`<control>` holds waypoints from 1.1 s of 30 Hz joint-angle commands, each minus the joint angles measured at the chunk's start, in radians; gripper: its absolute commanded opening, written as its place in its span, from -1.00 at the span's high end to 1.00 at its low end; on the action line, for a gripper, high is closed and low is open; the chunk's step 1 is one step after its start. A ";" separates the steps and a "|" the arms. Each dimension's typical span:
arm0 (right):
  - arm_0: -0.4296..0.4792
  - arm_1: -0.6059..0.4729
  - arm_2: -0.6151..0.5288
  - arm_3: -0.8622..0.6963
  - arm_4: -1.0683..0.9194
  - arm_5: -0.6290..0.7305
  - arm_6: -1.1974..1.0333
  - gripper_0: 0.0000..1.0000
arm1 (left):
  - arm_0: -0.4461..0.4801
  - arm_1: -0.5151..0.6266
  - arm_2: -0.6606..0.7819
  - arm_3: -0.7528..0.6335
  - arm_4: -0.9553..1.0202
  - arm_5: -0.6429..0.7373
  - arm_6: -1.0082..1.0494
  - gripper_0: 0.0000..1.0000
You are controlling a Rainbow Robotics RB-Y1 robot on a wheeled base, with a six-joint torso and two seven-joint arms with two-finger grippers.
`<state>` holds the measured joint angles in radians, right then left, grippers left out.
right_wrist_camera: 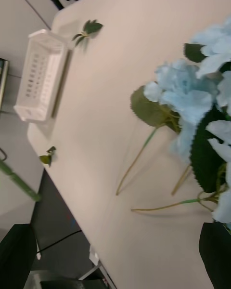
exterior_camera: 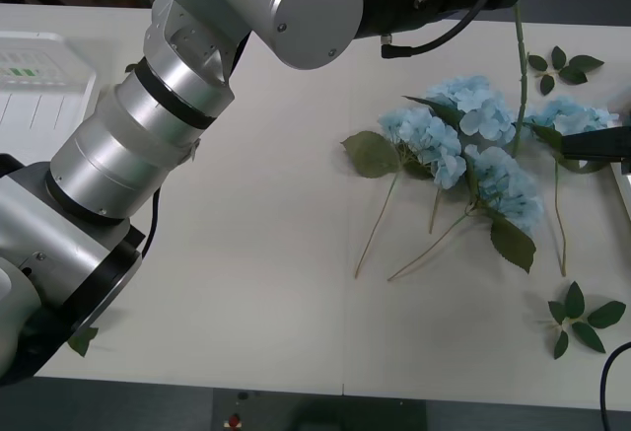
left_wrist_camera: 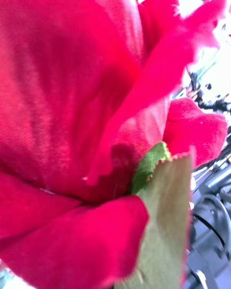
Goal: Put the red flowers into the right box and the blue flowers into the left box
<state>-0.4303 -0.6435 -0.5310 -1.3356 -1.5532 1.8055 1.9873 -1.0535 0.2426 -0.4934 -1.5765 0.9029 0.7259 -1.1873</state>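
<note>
Jaws, right gripper (exterior_camera: pixel 597 144): standing wide apart, holding nothing. Jaws, left gripper: shut, holding a red flower.

Front view: left arm (exterior_camera: pixel 177 106) is crossing from lower left to top centre. One green stem (exterior_camera: pixel 518 66) is hanging down from the top edge over the blue flowers (exterior_camera: pixel 473 150), which are lying clustered right of centre on the pale table (exterior_camera: pixel 256 253). The left box (exterior_camera: pixel 39 86) is sitting at upper left. Leaf sprigs (exterior_camera: pixel 584 319) are lying at lower right. Likely risk: the dangling stem snagging a blue head and dragging it.

Right wrist view: the right gripper (right_wrist_camera: pixel 115 226) is hovering near the blue flowers (right_wrist_camera: pixel 192 96), whose stems are crossing; a grab is likely taking several at once. The left box (right_wrist_camera: pixel 41 77) is lying far off; dark floor and cables are showing beyond the table edge.

Left wrist view: one of the red flowers (left_wrist_camera: pixel 72 101) is sitting pressed close to the lens, its green leaf (left_wrist_camera: pixel 163 221) beside it. Dark frames are showing behind.
</note>
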 commanded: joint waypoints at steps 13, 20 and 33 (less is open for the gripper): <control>-0.033 -0.036 0.022 -0.034 -0.327 0.005 -0.096 -0.97 | -0.037 0.006 0.018 -0.017 0.008 -0.033 0.038 1.00; -0.093 -0.015 0.095 -0.033 -0.332 -0.072 -0.124 -0.98 | -0.037 0.006 0.018 -0.017 0.008 -0.033 0.038 1.00; -0.179 0.051 0.138 -0.034 -0.309 -0.109 -0.179 -0.97 | -0.037 0.006 0.018 -0.017 0.008 -0.033 0.038 1.00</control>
<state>-0.5723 -0.5992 -0.3976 -1.3359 -1.8648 1.7052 1.8434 -1.0535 0.2428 -0.4934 -1.5764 0.9043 0.7079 -1.1763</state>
